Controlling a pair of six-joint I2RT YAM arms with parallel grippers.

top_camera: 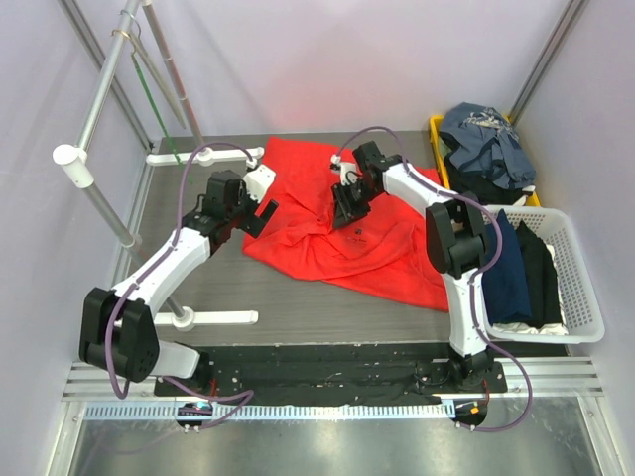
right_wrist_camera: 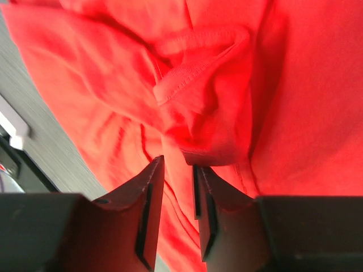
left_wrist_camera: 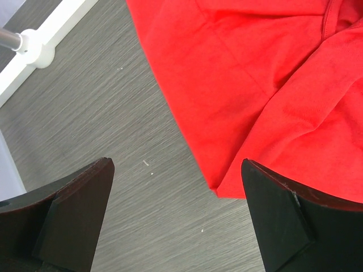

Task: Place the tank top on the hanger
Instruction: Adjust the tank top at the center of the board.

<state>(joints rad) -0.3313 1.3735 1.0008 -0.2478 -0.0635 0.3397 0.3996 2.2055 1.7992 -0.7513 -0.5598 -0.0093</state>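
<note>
The tank top (top_camera: pixel 387 258) lies crumpled on the table (top_camera: pixel 288 307), not yet on the hanger (top_camera: pixel 147 94), which hangs on the rack (top_camera: pixel 102 89) at the back left, well apart, so we think most of the job is left. Our right claw (right_wrist_camera: pixel 178 161) reaches down and opens at a fold of it. Our left claw (left_wrist_camera: pixel 176 215) is held up beside its left edge, fingers wide apart, holding nothing.

Soft red tank top (top_camera: pixel 337 238) on a matt, wood-grained worktop (top_camera: pixel 288 307).
The tank top is bright red knit cloth, limp and creased, with a stitched hem along its edge. The worktop is dark grey, dull and finely streaked like wood. The left pincer (left_wrist_camera: pixel 176 192) and right pincer (right_wrist_camera: pixel 178 164) have matt black plastic fingers. The basket (top_camera: pixel 580 288) is white slatted plastic. The rack (top_camera: pixel 103 84) is smooth, satin metal tubing.
</note>
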